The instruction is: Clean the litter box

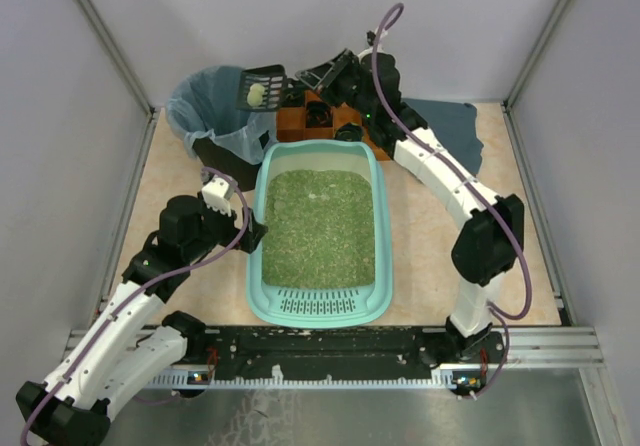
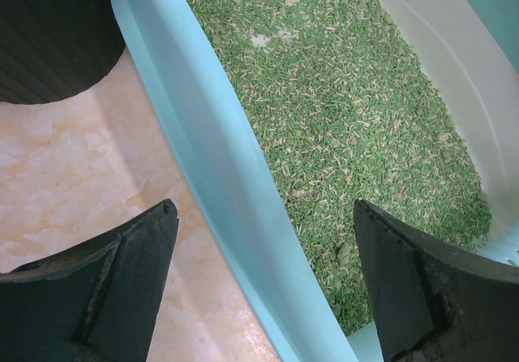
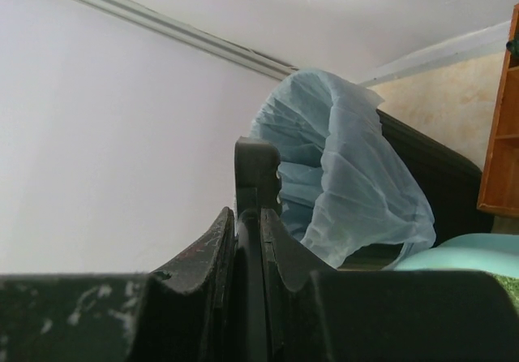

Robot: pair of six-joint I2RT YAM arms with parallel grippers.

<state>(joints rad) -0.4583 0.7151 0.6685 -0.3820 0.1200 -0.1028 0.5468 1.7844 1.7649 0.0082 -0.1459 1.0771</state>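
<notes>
The light-teal litter box [image 1: 320,307] lies mid-table, filled with green litter [image 1: 318,228], its slotted lip at the near end. My left gripper [image 1: 253,233] is open at the box's left wall; in the left wrist view the gripper [image 2: 263,208] straddles the wall [image 2: 203,135], one finger outside and one over the litter [image 2: 349,110]. My right gripper [image 1: 308,74] is shut on the handle of a black scoop [image 1: 263,86]. The scoop holds a pale clump [image 1: 257,94] over the black bin [image 1: 215,116]. The right wrist view shows the gripper [image 3: 250,224] clamped on the handle [image 3: 256,167].
The black bin with its clear bluish bag [image 3: 340,167] stands at the back left, also seen in the left wrist view [image 2: 49,37]. An orange compartmented tray [image 1: 325,121] sits behind the litter box. A dark blue cloth [image 1: 450,126] lies at the back right.
</notes>
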